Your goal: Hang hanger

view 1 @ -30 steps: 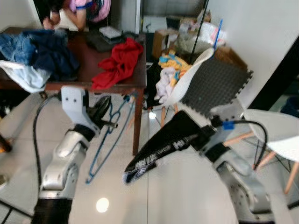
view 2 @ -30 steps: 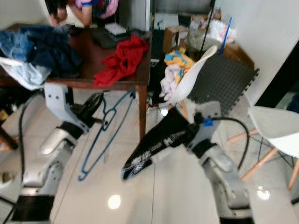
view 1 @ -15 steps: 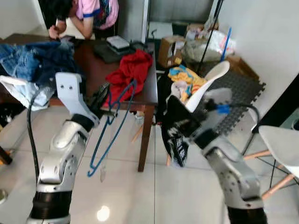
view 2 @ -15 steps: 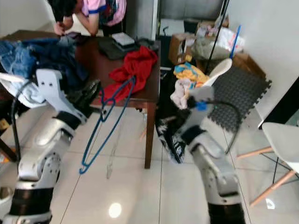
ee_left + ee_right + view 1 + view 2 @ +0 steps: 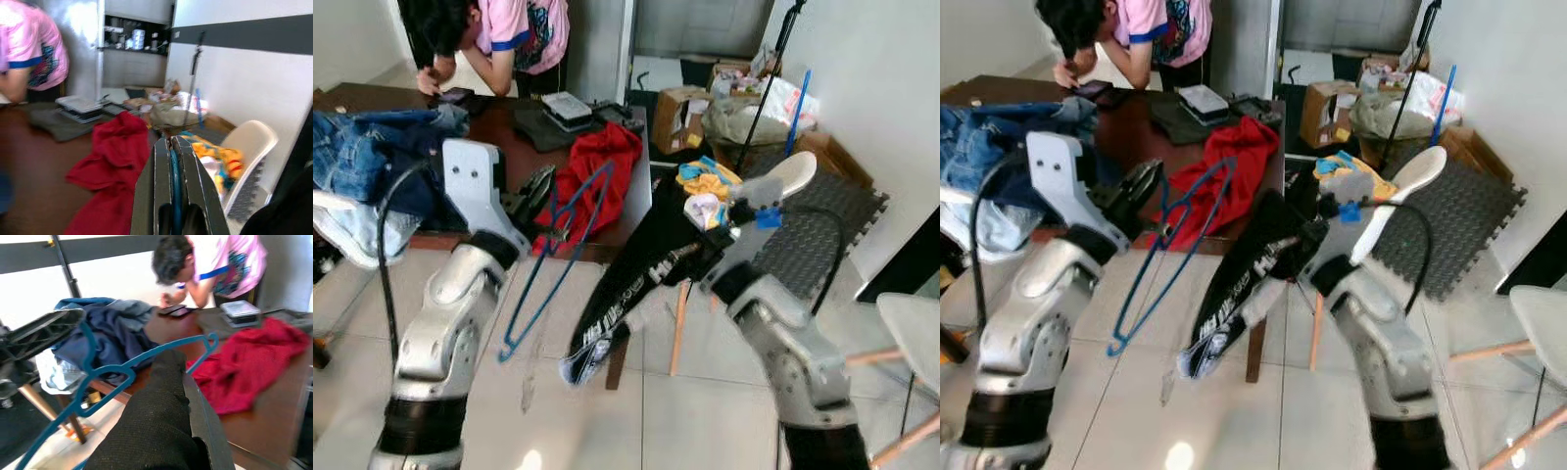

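Between my left gripper's (image 5: 544, 190) clamped fingers the blue hanger (image 5: 556, 257) still hangs, while my right gripper (image 5: 1304, 235), closed on the black garment (image 5: 631, 287), has swung it back out toward the hanger.

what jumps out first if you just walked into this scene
The blue hanger held up in the left gripper, dangling in front of the dark wooden table. Next, the black garment with white lettering, clamped in the right gripper and trailing down toward the tiled floor. Behind them, a red cloth lies on the table, where a person in a pink shirt leans at the far end.
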Motion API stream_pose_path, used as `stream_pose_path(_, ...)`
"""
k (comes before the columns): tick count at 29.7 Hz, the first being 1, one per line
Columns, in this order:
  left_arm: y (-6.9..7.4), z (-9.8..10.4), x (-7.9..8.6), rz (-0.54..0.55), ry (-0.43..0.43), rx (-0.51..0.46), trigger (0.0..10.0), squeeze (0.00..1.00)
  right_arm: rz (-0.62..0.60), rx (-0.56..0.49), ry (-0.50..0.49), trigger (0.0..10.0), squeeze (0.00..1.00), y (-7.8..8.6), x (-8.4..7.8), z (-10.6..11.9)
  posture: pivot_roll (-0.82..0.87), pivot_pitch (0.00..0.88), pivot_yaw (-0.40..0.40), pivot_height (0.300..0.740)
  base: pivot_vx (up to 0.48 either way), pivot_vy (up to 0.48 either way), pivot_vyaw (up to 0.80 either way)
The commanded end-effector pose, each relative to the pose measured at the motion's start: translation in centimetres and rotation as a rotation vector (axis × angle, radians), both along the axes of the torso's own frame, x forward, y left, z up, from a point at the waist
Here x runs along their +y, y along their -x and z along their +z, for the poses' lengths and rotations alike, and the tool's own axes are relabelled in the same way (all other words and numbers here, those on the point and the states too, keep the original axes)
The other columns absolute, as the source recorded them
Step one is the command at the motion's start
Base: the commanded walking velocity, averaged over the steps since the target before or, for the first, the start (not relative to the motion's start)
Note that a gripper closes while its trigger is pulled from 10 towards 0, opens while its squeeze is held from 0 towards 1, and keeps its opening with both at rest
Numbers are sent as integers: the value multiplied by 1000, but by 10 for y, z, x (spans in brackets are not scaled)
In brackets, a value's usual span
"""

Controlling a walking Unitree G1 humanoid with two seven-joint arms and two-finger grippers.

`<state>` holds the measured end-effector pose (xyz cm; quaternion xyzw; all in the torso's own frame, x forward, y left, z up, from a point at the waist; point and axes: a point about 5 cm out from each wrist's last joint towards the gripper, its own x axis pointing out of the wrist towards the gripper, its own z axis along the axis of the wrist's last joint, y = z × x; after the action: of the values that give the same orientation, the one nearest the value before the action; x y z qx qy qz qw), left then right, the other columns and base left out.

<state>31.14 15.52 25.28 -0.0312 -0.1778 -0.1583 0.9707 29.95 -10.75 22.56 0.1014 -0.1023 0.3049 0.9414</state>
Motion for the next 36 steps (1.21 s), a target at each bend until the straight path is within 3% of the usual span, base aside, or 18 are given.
stream_pose_path(1,1,1,-3,-2,-24,-1,10000,0,-13,6,7,10000,0,1,-4,0,45,73,-61,740,394,0,0)
stream_pose_path(19,0,9,-2,45,-73,-18,10000,0,-3,4,12,10000,0,3,-3,0,39,76,-55,740,472,0,0)
stream_pose_path(20,0,15,-2,51,-78,-38,10000,0,18,1,-126,10000,0,4,-4,11,45,78,-56,740,480,0,0)
stream_pose_path(21,0,15,-2,51,-78,-38,10000,0,18,1,-126,10000,0,4,-4,11,45,78,-56,740,480,0,0)
stream_pose_path(22,1,22,-1,58,-90,-64,10000,0,60,-20,-335,10000,0,6,-9,31,48,78,-57,740,480,0,0)
stream_pose_path(24,1,22,-1,58,-90,-64,10000,0,60,-20,-335,10000,0,6,-9,31,48,78,-57,740,480,0,0)
stream_pose_path(25,1,27,-1,65,-102,-85,10000,0,109,-52,-465,10000,0,10,-13,46,47,79,-56,740,480,0,0)
stream_pose_path(26,2,33,0,71,-108,-104,10000,0,162,-84,-525,10000,0,14,-12,59,43,78,-54,740,480,0,0)
stream_pose_path(27,2,33,0,71,-108,-104,10000,0,162,-84,-525,10000,0,14,-12,59,43,78,-54,740,480,0,0)
stream_pose_path(29,1,38,-2,80,-115,-123,10000,0,239,-117,-449,10000,0,18,9,69,36,77,-53,740,480,0,0)
stream_pose_path(33,1,38,-2,81,-115,-125,10000,0,246,-117,-428,10000,0,18,14,68,36,77,-53,740,480,0,0)
stream_pose_path(36,1,41,-3,111,-132,-144,10000,0,286,-125,-389,10000,0,18,32,72,44,77,-60,740,480,0,0)
